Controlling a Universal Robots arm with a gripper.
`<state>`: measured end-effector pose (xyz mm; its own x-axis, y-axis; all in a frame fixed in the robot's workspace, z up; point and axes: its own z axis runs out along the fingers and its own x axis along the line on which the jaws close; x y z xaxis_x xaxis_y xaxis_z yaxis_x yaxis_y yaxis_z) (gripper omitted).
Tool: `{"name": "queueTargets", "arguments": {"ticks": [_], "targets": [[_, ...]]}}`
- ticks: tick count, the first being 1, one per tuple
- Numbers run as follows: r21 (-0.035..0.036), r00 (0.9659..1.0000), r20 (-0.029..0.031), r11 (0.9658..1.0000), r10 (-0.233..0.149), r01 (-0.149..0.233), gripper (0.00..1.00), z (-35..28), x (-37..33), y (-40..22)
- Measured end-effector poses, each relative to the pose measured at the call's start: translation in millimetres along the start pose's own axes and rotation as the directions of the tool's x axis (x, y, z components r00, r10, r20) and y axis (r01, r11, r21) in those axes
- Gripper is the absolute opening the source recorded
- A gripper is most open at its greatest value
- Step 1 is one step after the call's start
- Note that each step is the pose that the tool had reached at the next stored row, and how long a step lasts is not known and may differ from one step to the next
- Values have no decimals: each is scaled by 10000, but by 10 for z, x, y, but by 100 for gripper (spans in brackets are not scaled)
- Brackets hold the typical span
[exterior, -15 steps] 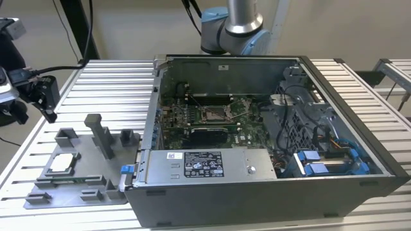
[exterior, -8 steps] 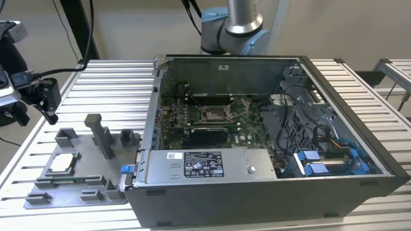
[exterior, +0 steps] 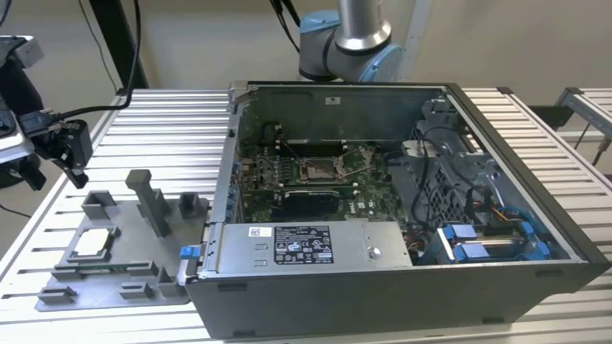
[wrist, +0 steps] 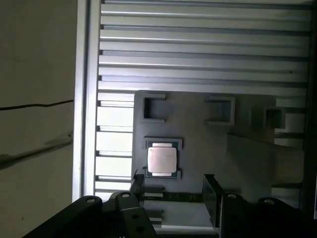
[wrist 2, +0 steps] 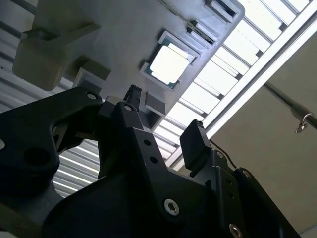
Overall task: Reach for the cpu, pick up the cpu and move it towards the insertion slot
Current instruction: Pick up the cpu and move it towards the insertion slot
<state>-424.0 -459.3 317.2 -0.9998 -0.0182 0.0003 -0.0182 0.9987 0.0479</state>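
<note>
One cpu, one tray, one insertion slot

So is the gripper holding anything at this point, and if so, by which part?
Nothing is held. The gripper is open and empty, apart from the cpu, which lies flat in its recess on the grey tray.

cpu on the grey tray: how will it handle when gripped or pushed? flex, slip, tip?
Likely stiff: the cpu is a thin flat square with a metal top. Probably slippery, since that top shines in both wrist views. It sits flat in a framed seat on the grey tray, so a push would likely jam, not tip.
</note>
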Motion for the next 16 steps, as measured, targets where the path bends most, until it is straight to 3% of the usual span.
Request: {"name": "queueTargets", "arguments": {"ticks": [16], "targets": [[-1,10000,1,10000,0,0,0,47,0,-2]]}}
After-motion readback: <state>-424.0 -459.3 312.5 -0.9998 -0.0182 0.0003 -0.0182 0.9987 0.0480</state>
